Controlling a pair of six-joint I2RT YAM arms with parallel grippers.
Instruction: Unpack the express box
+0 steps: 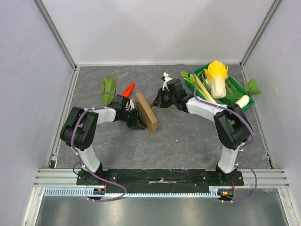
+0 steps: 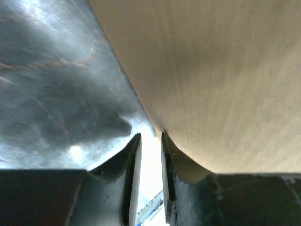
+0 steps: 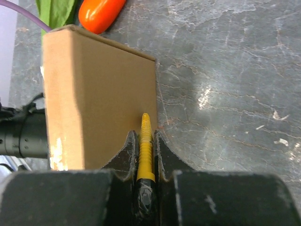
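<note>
The express box [image 1: 146, 113] is a thin brown cardboard box standing on edge mid-table, and its face fills much of the left wrist view [image 2: 225, 70]. My left gripper [image 1: 137, 124] is low against the box's left side. Its jaws [image 2: 150, 135] stand slightly open with a narrow, empty gap, and the box lies just right of them. My right gripper [image 1: 156, 101] is on the box's other side, shut [image 3: 143, 134] on a yellow ridged tool [image 3: 146, 150]. The tool's tip rests on the box face [image 3: 99, 94] near its right edge.
An orange carrot [image 1: 129, 89] and a green leaf [image 1: 108, 89] lie just behind the box. A green crate [image 1: 248, 102] at the back right holds a yellow cabbage [image 1: 217, 77], a leek [image 1: 202, 87] and a white radish [image 1: 242, 100]. Walls enclose the grey table.
</note>
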